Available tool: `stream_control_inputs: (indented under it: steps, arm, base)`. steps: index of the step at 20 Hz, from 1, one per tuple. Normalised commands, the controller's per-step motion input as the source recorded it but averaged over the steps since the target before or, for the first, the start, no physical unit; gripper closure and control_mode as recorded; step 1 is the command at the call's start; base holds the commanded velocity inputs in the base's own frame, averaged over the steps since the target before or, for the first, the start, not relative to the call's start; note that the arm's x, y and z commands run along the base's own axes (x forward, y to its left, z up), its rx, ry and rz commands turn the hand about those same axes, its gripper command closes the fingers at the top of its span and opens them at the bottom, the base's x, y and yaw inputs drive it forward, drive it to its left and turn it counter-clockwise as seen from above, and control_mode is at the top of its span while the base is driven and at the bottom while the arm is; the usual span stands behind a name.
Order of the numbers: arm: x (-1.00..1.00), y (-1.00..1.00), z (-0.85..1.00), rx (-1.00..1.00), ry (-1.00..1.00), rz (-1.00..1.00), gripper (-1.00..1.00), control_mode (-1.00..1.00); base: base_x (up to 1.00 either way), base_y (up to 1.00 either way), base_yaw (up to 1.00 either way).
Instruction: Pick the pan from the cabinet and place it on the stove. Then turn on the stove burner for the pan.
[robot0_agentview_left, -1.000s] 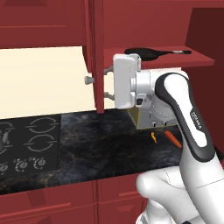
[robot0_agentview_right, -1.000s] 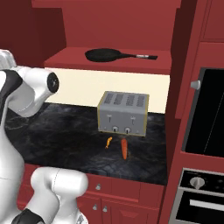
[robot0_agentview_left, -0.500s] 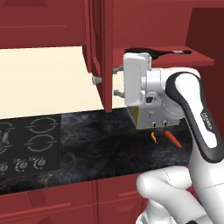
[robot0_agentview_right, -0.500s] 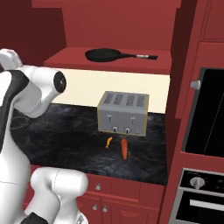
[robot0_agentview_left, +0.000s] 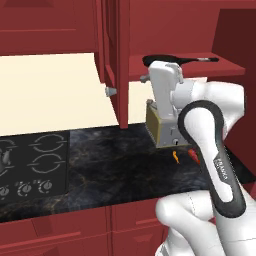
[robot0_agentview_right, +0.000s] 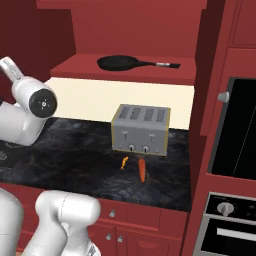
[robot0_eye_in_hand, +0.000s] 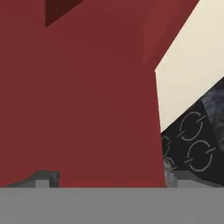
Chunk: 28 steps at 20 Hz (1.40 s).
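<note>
At the far left the stove (robot0_agentview_left: 30, 165) is lying flush in the countertop (robot0_agentview_left: 115, 160), its knobs along the near edge. Moving right, the cabinet (robot0_agentview_left: 117, 65) door is standing swung out edge-on, and just right of it the gripper (robot0_agentview_left: 150, 90) is hovering with jaws spread wide, holding nothing. The pan (robot0_agentview_right: 119, 62) is sitting on the cabinet's open shelf, above and slightly right of the hand, its handle running rightward along the shelf. Below it the toaster (robot0_agentview_right: 141, 129) is occupying the counter, so the approach looks freest from in front, over the shelf lip.
</note>
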Motion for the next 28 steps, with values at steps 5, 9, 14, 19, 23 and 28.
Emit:
stream_control_inputs:
  steps: [5, 9, 14, 19, 23, 28]
  arm:
    - [0.44, -0.45, 0.24, -0.09, 0.04, -0.44, -1.0, -1.0]
    - [0.39, -0.71, 0.27, -0.06, 0.1, -0.29, -1.0, -1.0]
    - [0.29, -0.85, 0.14, -0.04, 0.11, -0.23, -1.0, -1.0]
    - [0.3, -0.8, 0.02, -0.02, 0.06, -0.2, -1.0, -1.0]
    - [0.28, -0.68, 0.0, -0.03, 0.0, -0.25, -1.0, -1.0]
    - [0.33, -0.55, 0.0, -0.13, 0.02, -0.2, -1.0, -1.0]
  base:
    - [0.0, 0.0, 0.0]
    - [0.0, 0.0, 0.0]
    - [0.0, 0.0, 0.0]
    - [0.0, 0.0, 0.0]
    - [0.0, 0.0, 0.0]
    - [0.0, 0.0, 0.0]
